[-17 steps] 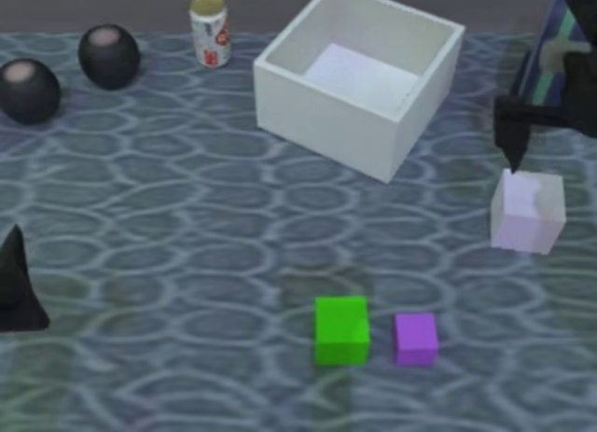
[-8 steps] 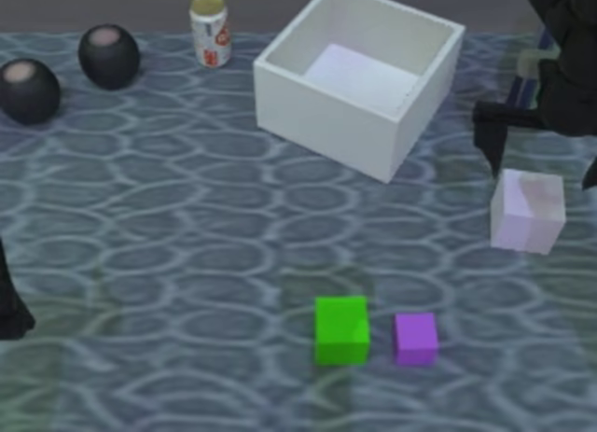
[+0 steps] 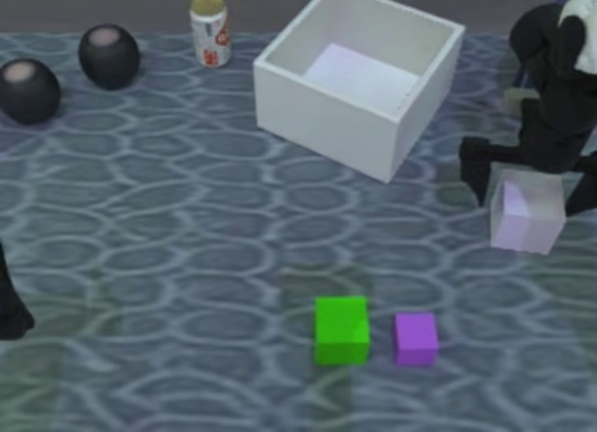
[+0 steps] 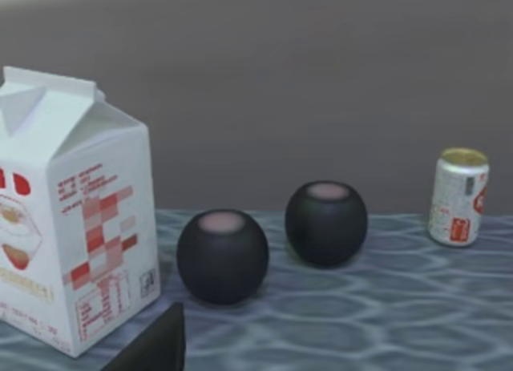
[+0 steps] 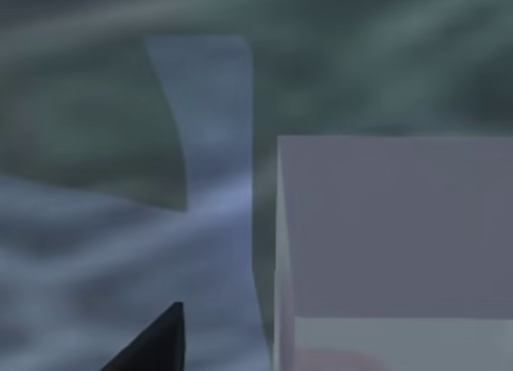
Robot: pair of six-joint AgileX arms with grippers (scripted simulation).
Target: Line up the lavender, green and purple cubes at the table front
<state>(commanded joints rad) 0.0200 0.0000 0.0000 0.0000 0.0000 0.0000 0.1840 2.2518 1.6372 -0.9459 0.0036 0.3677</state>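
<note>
The lavender cube (image 3: 528,214) rests at the table's right side, apart from the other two. My right gripper (image 3: 530,184) is open and lowered over it, one dark finger (image 3: 475,174) on each side of its far half. The right wrist view shows the lavender cube (image 5: 393,227) close up beside one fingertip (image 5: 156,343). The green cube (image 3: 341,329) and the smaller purple cube (image 3: 415,339) sit side by side near the table front, a small gap between them. My left gripper (image 3: 7,306) is parked at the left edge, open and holding nothing.
A big white open box (image 3: 326,110) stands at the back, just left of the right arm. Two black balls (image 3: 28,90) (image 3: 109,55) and a can (image 3: 209,29) are at the back left. A milk carton (image 4: 72,219) shows in the left wrist view.
My right gripper has come down and forward, from above and behind the lavender cube to straddling it. My left gripper slid further off the left edge. The cubes have not moved.
</note>
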